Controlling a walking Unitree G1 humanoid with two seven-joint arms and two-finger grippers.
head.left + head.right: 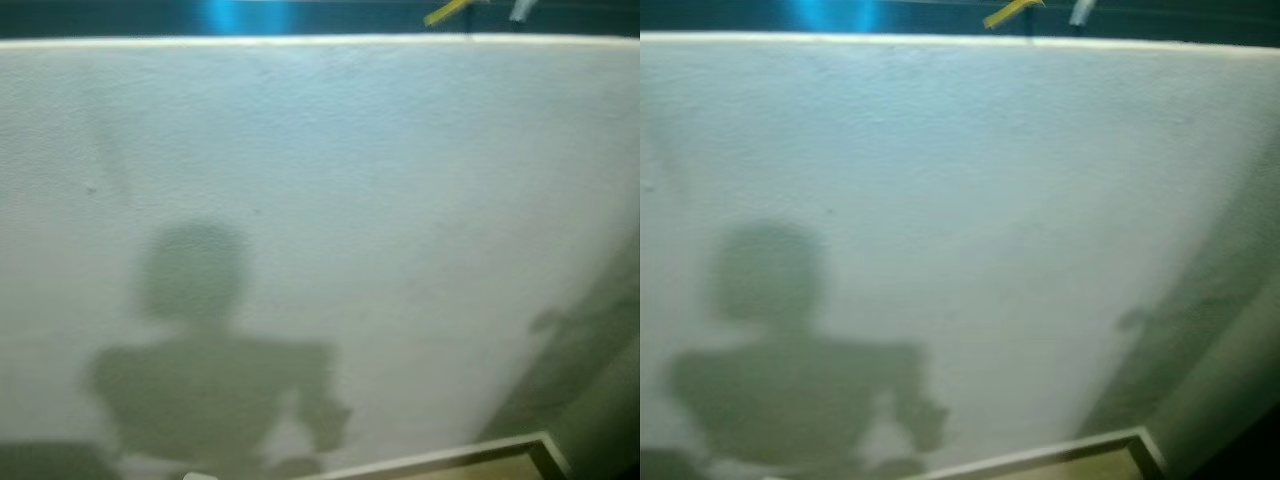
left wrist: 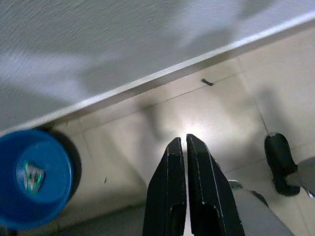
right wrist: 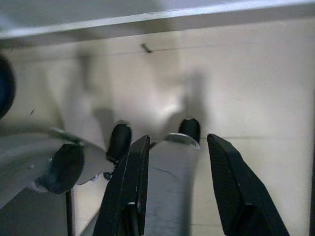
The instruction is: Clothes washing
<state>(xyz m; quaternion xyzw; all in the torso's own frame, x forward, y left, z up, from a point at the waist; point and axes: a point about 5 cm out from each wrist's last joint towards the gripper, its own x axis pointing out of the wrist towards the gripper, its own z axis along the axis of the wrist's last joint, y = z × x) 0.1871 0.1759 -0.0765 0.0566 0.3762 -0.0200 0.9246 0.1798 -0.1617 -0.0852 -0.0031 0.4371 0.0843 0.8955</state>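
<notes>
No clothes or washing machine can be made out. My left gripper [image 2: 181, 138] hangs shut, its two black fingers pressed together and pointing down at the beige tiled floor [image 2: 206, 113]. A blue round container [image 2: 32, 177] stands on the floor by the wall, off to one side of that gripper. My right gripper [image 3: 179, 140] hangs open with nothing between its fingers, above my own legs and black feet [image 3: 119, 140].
A white textured wall [image 1: 350, 200] stands close in front, with my shadow [image 1: 210, 390] cast on it. Above its top edge hang a yellow peg [image 1: 447, 12] and a white peg [image 1: 520, 10]. A strip of floor [image 1: 490, 465] shows at the lower right, along a white baseboard [image 2: 147, 81].
</notes>
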